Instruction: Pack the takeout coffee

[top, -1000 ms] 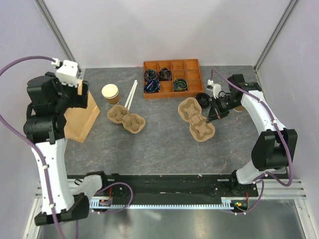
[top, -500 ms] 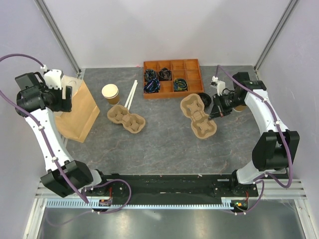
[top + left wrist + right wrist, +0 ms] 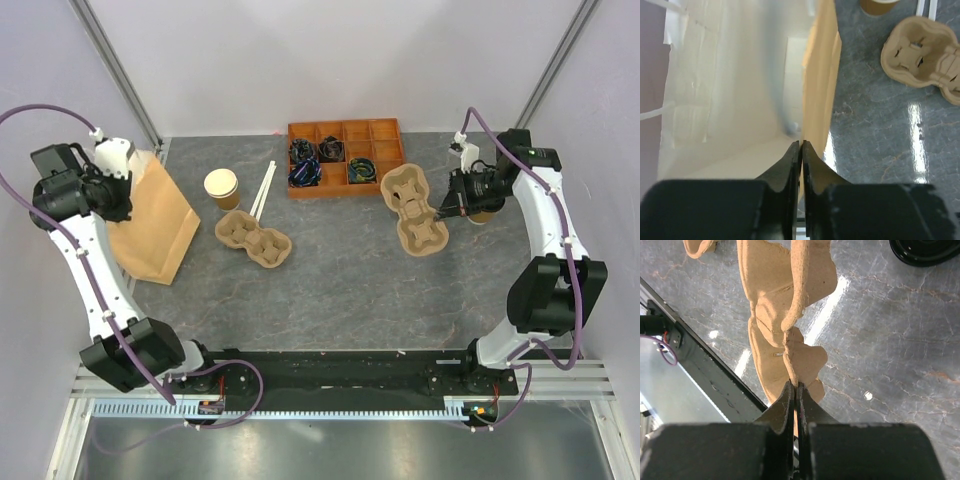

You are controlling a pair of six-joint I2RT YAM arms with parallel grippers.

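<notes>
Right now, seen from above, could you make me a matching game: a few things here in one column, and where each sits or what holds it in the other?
Things:
1. paper bag
2. open cup
3. orange tray
4. right cup carrier

States:
a. pinched by the right gripper
b. beside the wooden sticks
c. pinched by the left gripper
d. holds dark coils, at the back

Pairs: 1-c, 2-b, 3-d, 4-a
</notes>
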